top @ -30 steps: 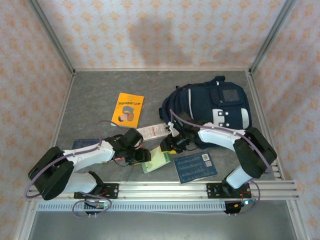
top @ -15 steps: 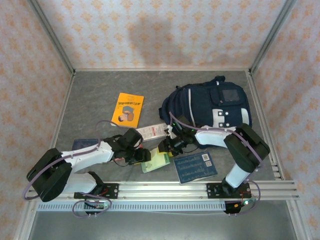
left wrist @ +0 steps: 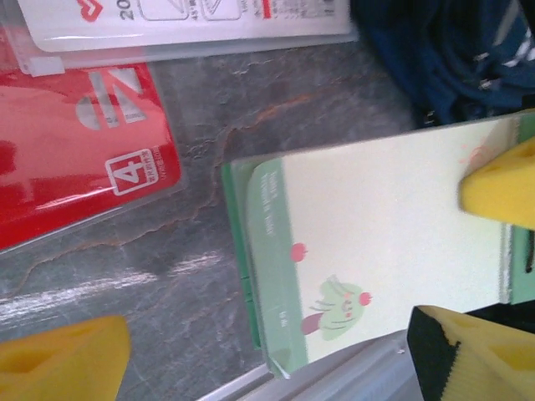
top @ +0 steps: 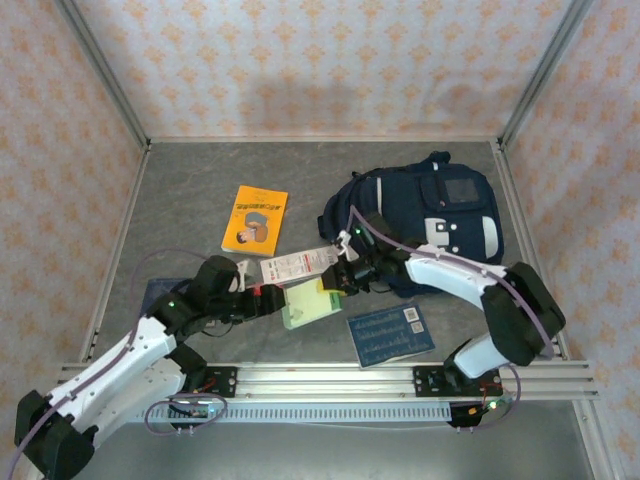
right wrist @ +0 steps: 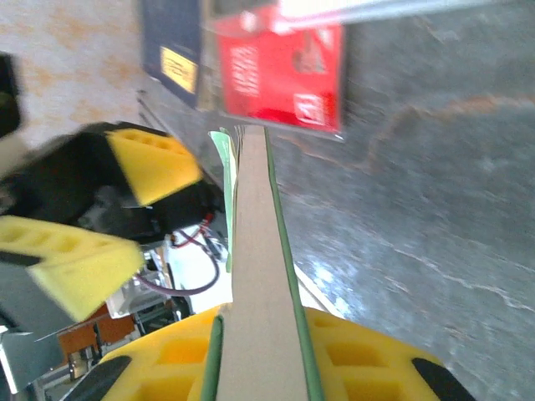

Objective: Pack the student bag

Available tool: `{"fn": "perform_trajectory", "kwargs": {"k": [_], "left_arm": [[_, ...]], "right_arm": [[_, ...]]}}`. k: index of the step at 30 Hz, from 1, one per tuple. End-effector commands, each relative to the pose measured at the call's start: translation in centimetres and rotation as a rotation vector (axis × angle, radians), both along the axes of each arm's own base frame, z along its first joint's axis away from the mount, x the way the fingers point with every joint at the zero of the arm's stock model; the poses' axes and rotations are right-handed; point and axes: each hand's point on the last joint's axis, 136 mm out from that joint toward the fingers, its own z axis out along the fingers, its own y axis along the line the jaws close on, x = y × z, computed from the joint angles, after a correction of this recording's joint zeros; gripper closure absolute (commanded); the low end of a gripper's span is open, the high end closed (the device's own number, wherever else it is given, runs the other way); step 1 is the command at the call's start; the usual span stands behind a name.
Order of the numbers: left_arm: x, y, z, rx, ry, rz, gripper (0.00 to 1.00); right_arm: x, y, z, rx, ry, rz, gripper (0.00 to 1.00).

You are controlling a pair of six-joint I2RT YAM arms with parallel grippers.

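Observation:
The student bag (top: pixel 430 215) is a navy backpack lying at the back right of the table; its dark fabric (left wrist: pixel 451 50) also shows in the left wrist view. A light green notebook (top: pixel 308 303) sits in front of the bag, tilted up off the table (left wrist: pixel 376 242). My right gripper (top: pixel 338 282) is shut on the notebook's right edge, and the page edges run up between its yellow pads (right wrist: pixel 263 355). My left gripper (top: pixel 268 298) stands open just left of the notebook, its fingers (left wrist: pixel 58 359) spread wide and holding nothing.
A red and white packet (top: pixel 290 268) lies just behind the notebook (left wrist: pixel 75 159). An orange book (top: pixel 254 220) lies at the back left, a blue book (top: pixel 390 333) at the front right, and a dark book (top: pixel 160 290) under my left arm. Metal rails border the table.
My left gripper has opened, let go of the green notebook and drawn back to the left. My right gripper has closed on the notebook's right edge.

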Motion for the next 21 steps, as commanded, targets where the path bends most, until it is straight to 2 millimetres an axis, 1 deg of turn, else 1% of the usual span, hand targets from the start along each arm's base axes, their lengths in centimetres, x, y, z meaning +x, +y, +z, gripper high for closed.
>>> {"fn": "perform_trajectory", "kwargs": {"k": [1, 5, 7, 8, 10, 11, 14, 16, 21], "left_arm": [[-0.9, -0.5, 1.0, -0.071, 0.058, -0.015, 0.11], [0.4, -1.6, 4.3, -0.164, 0.013, -0.032, 0.11], [1.1, -1.9, 5.9, -0.206, -0.008, -0.035, 0.11], [1.4, -2.2, 6.8, -0.234, -0.021, -0.037, 0.12], [2.0, -2.9, 8.6, -0.292, -0.049, -0.046, 0.13], [2.2, -3.2, 9.6, -0.325, -0.064, -0.054, 0.14], [2.5, -3.9, 12.1, -0.389, -0.109, -0.08, 0.16], [2.4, -4.1, 13.4, -0.411, -0.136, -0.1, 0.18], [2.1, -4.1, 14.9, -0.424, -0.169, -0.119, 0.23]], "right_arm": [[1.0, 0.4, 5.9, 0.127, -0.081, 0.005, 0.86], [1.9, 0.8, 10.8, 0.248, -0.128, -0.016, 0.87], [2.0, 0.9, 12.8, 0.303, -0.146, -0.019, 0.88], [2.1, 1.0, 13.6, 0.322, -0.152, -0.02, 0.88], [2.2, 0.9, 14.5, 0.339, -0.158, -0.028, 0.89], [2.3, 0.8, 14.9, 0.348, -0.163, -0.031, 0.9], [2.7, 0.1, 15.2, 0.352, -0.161, -0.053, 0.9], [2.9, -0.4, 15.3, 0.351, -0.163, -0.069, 0.91], [3.2, -2.2, 14.6, 0.298, -0.19, -0.115, 0.92]]}}
